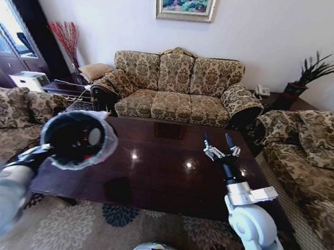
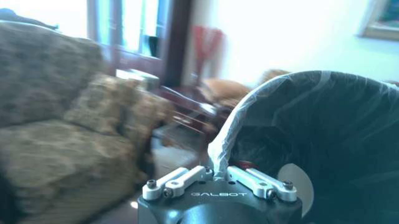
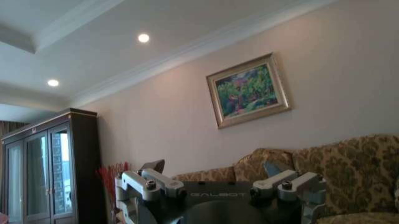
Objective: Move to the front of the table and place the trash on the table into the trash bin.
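Note:
My left gripper (image 2: 218, 173) is shut on the bag-lined rim of the black trash bin (image 1: 78, 139), held raised and tipped over the left end of the dark glossy table (image 1: 152, 175). The bin's mouth faces me. Inside it lies trash: a white round cup (image 1: 94, 136) and a small red piece (image 2: 244, 164) next to the cup (image 2: 290, 179). My right gripper (image 1: 217, 138) stands open above the table's right half, fingers pointing up with nothing between them; the right wrist view shows the same open gripper (image 3: 215, 166).
A patterned three-seat sofa (image 1: 178, 86) stands beyond the table, an armchair (image 1: 307, 150) at the right and another sofa (image 1: 9, 109) at the left. A floral rug (image 1: 92, 228) lies under the near edge. A potted plant (image 1: 306, 77) stands back right.

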